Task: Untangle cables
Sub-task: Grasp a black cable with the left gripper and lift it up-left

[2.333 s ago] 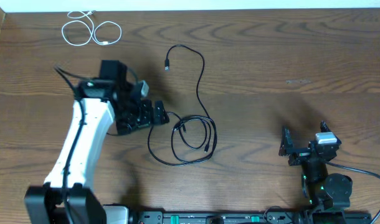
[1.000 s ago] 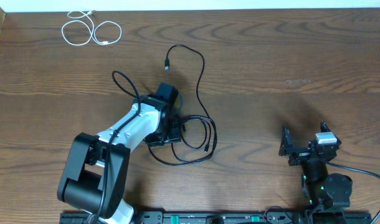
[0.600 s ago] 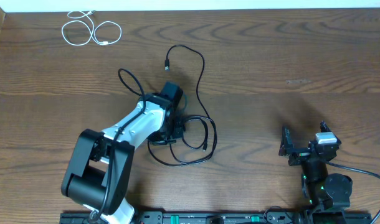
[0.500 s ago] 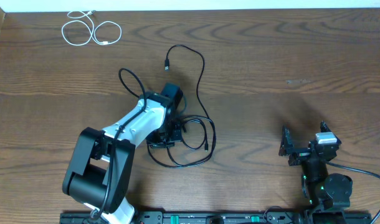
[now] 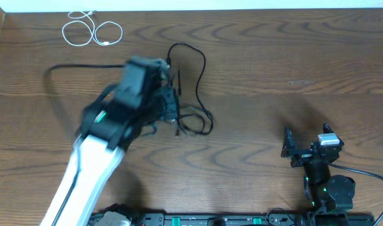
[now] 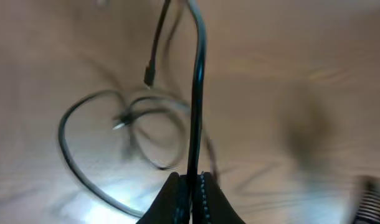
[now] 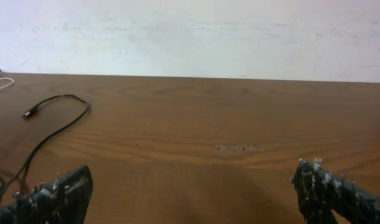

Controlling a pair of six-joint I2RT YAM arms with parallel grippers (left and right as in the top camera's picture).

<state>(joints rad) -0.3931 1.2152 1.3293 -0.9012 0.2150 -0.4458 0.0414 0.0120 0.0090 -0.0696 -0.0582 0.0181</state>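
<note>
While blur smears the overhead view around the left arm (image 5: 97, 150), the wooden table (image 5: 273, 56) under everything is plain to see. That arm slants up from the near edge and ends just left of the black tangle (image 5: 193, 123), a loose heap of thin dark cords near the table's middle. The right gripper (image 7: 193, 199) sits well to the right of the tangle, its claw spread wide, both fingers apart above bare wood and touching no cord. The left gripper (image 6: 190, 183) hangs right beside the tangle with its claw pinched narrow on 1 black cable (image 6: 196, 93). This cable runs straight out from between the fingertips, while the tangle's loops lie on the wood below it. The white cable (image 5: 91, 31) lies far to the left of the tangle and beyond it, in 2 small coils by the table's far edge, well apart from the dark cords. A small plug (image 5: 168, 63) ends a black loop that arches beyond the tangle.
</note>
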